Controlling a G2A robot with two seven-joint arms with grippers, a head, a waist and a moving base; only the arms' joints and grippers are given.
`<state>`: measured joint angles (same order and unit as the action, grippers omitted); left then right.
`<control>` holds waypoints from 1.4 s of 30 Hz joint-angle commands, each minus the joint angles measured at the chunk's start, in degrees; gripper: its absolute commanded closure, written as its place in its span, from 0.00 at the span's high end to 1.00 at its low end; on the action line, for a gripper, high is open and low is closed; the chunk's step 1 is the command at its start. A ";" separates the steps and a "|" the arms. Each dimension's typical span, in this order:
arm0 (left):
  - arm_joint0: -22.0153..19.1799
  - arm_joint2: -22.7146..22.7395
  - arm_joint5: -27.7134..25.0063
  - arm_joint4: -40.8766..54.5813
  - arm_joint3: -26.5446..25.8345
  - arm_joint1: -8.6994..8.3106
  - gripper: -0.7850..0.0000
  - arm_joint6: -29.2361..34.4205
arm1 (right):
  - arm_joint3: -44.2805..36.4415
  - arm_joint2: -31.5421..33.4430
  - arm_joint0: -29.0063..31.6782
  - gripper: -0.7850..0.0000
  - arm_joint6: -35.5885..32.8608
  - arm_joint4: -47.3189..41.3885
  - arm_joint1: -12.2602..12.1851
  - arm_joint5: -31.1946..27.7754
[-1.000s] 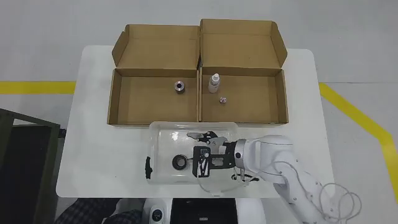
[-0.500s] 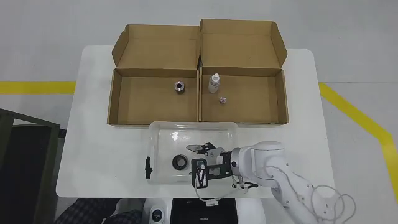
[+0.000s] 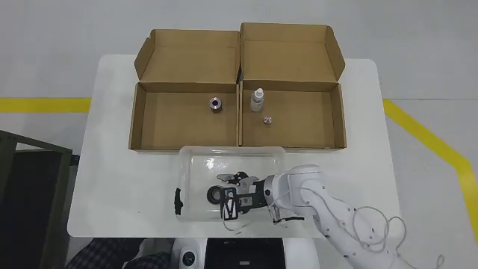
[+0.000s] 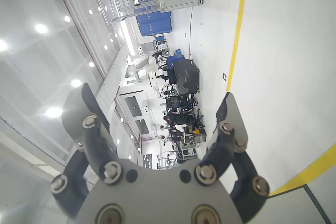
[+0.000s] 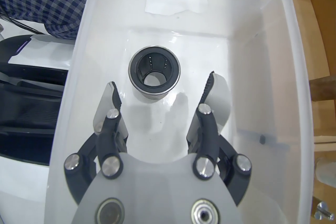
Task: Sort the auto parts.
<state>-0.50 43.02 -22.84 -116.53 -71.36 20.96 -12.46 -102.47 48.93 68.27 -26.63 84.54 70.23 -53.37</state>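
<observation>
Pick-up step: lined up on a part in the bin (image 5: 286, 25).
Right gripper (image 5: 162, 79) spread apart, holding nothing; bearing (image 5: 154, 72) upright just ahead of the fingertips, untouched — next, probably: ease forward, centre, then clamp.

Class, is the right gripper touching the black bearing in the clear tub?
Apart. The right wrist view shows bare floor of the tub between the bearing and each of the open fingers of the right gripper.
</observation>
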 commanded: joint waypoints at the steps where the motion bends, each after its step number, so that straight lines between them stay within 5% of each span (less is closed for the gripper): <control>1: 0.00 0.00 0.00 0.00 0.00 0.00 1.00 0.00 | 0.96 -0.81 -0.79 0.73 0.02 -0.47 0.20 0.26; 13: 0.00 0.00 0.00 0.00 0.00 0.00 1.00 0.00 | 5.26 -4.75 -4.75 0.65 0.53 -2.83 1.32 1.99; 22: 0.00 0.00 0.00 0.00 0.00 0.00 1.00 0.00 | 7.25 -5.84 -5.90 0.43 1.85 -4.72 1.69 3.12; 27: 0.00 0.00 0.00 0.00 0.00 0.00 1.00 0.00 | 7.99 -5.71 -6.53 0.00 3.24 -6.37 1.74 2.90; 42: 0.00 0.00 0.00 0.00 0.00 0.00 1.00 0.00 | 4.18 -1.01 -5.27 0.00 5.05 -12.57 0.50 2.57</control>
<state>-0.50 43.02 -22.84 -116.53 -71.36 20.96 -12.46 -97.90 47.36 62.78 -21.52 72.69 70.85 -50.98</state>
